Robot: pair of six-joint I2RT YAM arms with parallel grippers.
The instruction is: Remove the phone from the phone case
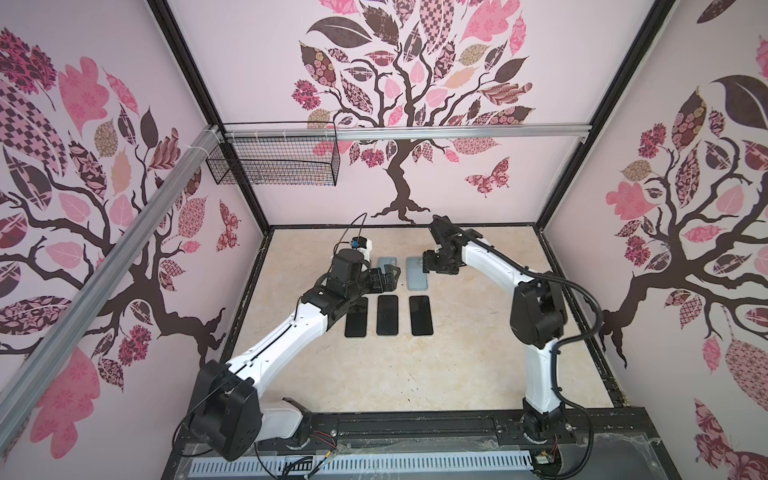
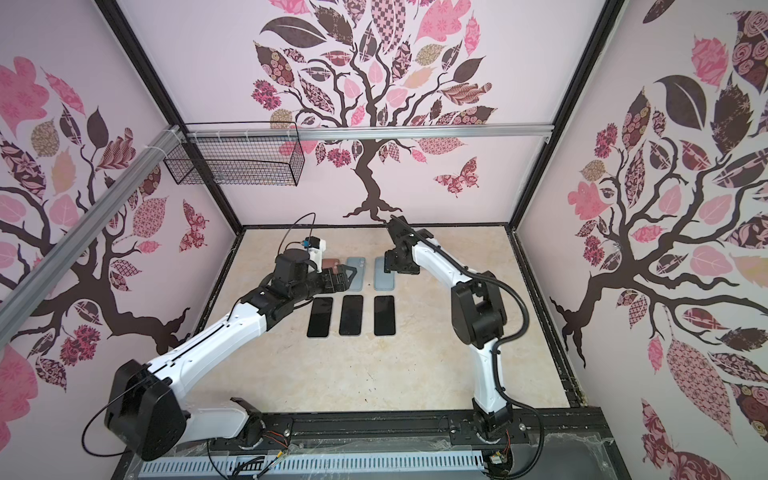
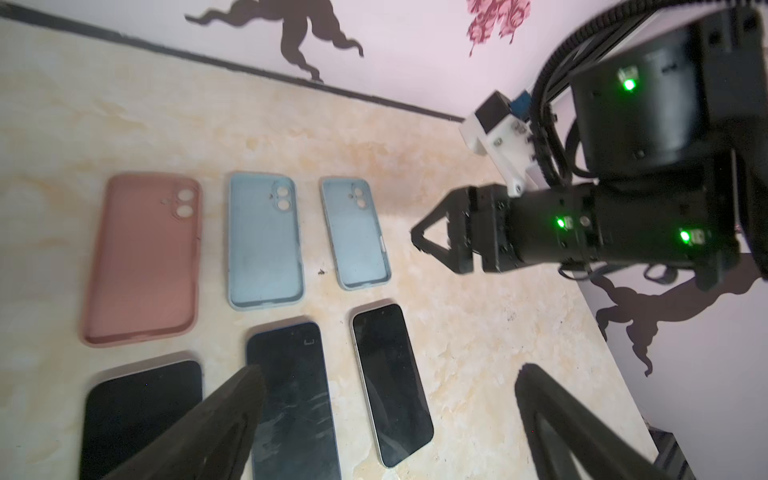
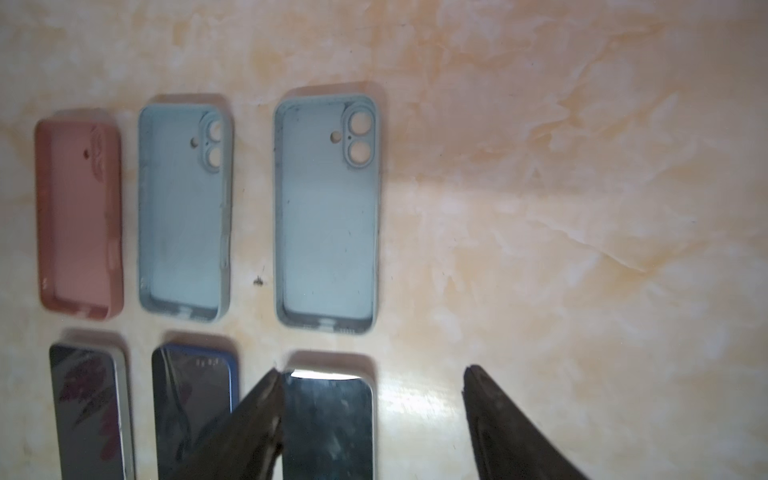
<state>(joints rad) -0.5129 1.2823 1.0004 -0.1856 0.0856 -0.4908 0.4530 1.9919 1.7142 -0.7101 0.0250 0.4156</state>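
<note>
Marble-patterned tabletop [image 1: 457, 374] floors a booth of pale pink walls [image 1: 291, 195] printed with dark trees; taking 6 o'clock as the edge where both arms are mounted on a black rail [image 1: 415, 428], the things lie near the middle in two rows. Nearest are three bare phones, screens up and side by side without touching: the 9 o'clock phone [image 1: 358, 324], partly under the left arm, the centre phone [image 1: 387, 314] and the 3 o'clock phone [image 1: 420, 315]. Toward 12 o'clock of each, apart from it, lies an empty case with its hollow side up: the pink case [image 3: 145, 257], the centre blue case [image 3: 264, 241] and the 3 o'clock blue case [image 1: 416, 274]. No phone sits in any case. The left gripper [image 3: 388, 376] hangs over the far row with its jaws spread wide and nothing between them, hiding part of the pink and centre blue cases in both top views. The right gripper [image 4: 372, 372] hovers at the 3 o'clock edge of the 3 o'clock blue case, jaws well apart and empty, clear of the case in the left wrist view. At 11 o'clock a black wire basket [image 1: 274, 162] hangs high on the back wall.
</note>
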